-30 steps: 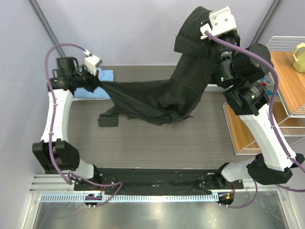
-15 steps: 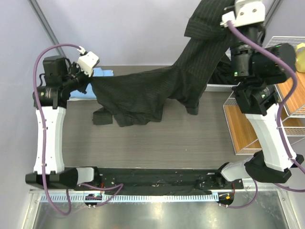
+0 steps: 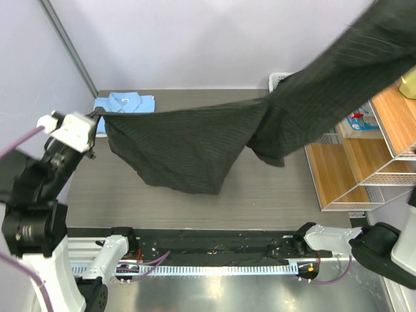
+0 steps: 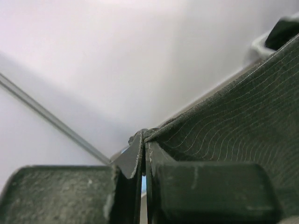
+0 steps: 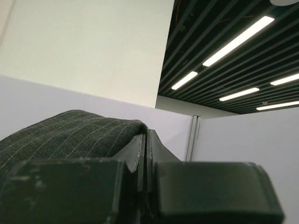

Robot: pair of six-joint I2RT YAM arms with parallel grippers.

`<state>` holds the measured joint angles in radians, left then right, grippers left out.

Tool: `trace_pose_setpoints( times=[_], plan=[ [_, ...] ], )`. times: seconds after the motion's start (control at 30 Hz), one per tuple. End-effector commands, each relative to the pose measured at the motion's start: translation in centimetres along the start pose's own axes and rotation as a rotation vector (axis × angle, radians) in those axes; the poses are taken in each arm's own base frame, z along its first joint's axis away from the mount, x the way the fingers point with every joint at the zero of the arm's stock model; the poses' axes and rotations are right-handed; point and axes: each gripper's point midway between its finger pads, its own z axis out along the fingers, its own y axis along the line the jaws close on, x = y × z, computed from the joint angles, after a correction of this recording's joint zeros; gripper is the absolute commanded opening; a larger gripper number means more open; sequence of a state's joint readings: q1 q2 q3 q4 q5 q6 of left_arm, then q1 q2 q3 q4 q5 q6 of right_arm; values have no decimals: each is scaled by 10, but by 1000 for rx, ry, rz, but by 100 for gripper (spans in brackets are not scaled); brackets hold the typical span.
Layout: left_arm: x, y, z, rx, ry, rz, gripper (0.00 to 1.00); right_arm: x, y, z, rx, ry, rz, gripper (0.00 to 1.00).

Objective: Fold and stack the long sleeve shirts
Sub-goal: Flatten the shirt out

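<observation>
Pale lavender walls (image 3: 195,39) enclose a grey wood-grain table (image 3: 195,214), with a black rail (image 3: 214,242) along its near edge where the two arms are mounted. To the right of the table stands a wire shelf (image 3: 364,166) with wooden boards, and a yellow object (image 3: 409,83) sits on its upper board.

The pinstriped shirt (image 3: 188,146), dark charcoal with fine pale lines, is raised above the table and stretched in a long diagonal span, from low on the left to high on the right, where it leaves the top view at the upper right corner. Its middle sags in a broad triangular drape and a narrower flap hangs beside it to the right. Whether the lowest point touches the table cannot be told.

The left gripper (image 3: 96,122), at the left edge of the table, is clenched on one corner of this shirt. In the left wrist view the two fingers (image 4: 212,186) press together with the cloth edge pinched between them and the fabric running off to the right.

The right gripper (image 5: 145,140) is outside the top view. In its own wrist view the jaws are pressed tight on a fold of the same pinstriped cloth, which lies over the left finger, with ceiling lights (image 5: 236,41) overhead.

The light blue shirt (image 3: 123,103) lies folded flat at the far left corner of the table, collar up, just behind the pinched corner of the dark shirt.
</observation>
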<state>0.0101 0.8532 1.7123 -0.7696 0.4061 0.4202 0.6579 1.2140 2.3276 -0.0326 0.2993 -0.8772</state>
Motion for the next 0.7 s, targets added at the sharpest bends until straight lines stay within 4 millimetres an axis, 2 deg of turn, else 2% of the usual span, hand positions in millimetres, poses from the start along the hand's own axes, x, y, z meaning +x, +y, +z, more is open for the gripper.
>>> trace_pose_setpoints(
  times=[0.0,0.1,0.13,0.17,0.2,0.23,0.27,0.3,0.33,0.37,0.4,0.43,0.47,0.5,0.53,0.57,0.63,0.67],
  plan=[
    [-71,-7,-29,24,-240,-36,0,-56,-51,-20,76,-154,132,1],
    [-93,-2,-37,3,-298,-84,0,-64,-53,-23,70,-180,127,1],
    [-100,4,-39,-21,-309,-95,0,-59,-48,-21,62,-171,101,1],
    [-95,7,-35,-35,-288,-130,0,-54,-45,-18,65,-161,85,1],
    [-81,15,-16,-44,-229,-159,0,-46,-39,-16,62,-143,62,1],
    [-68,25,-7,-90,-179,-169,0,-25,-20,-10,32,-97,16,1],
    [-49,27,8,-88,-114,-181,0,-12,-10,-7,24,-69,-6,1],
    [-22,28,29,-71,-22,-182,0,3,2,-4,16,-39,-31,1],
    [-4,29,42,-71,26,-187,0,42,37,2,-33,32,-75,1],
    [25,24,57,-49,93,-203,0,57,49,6,-42,48,-131,1],
    [37,24,69,-40,108,-186,0,75,63,7,-52,76,-156,1],
    [56,21,84,-19,146,-186,0,105,89,7,-88,118,-193,1],
    [89,13,96,2,213,-197,0,135,112,13,-106,150,-223,1],
    [104,13,106,-1,239,-199,0,157,128,16,-133,170,-233,1],
    [126,13,122,11,275,-184,0,187,134,17,-149,206,-264,1],
    [150,11,132,8,326,-191,0,232,161,19,-192,257,-258,1],
    [174,12,150,5,362,-187,0,283,174,23,-224,294,-284,1],
    [205,6,168,29,421,-208,0,313,190,22,-257,320,-294,1]
  ],
)
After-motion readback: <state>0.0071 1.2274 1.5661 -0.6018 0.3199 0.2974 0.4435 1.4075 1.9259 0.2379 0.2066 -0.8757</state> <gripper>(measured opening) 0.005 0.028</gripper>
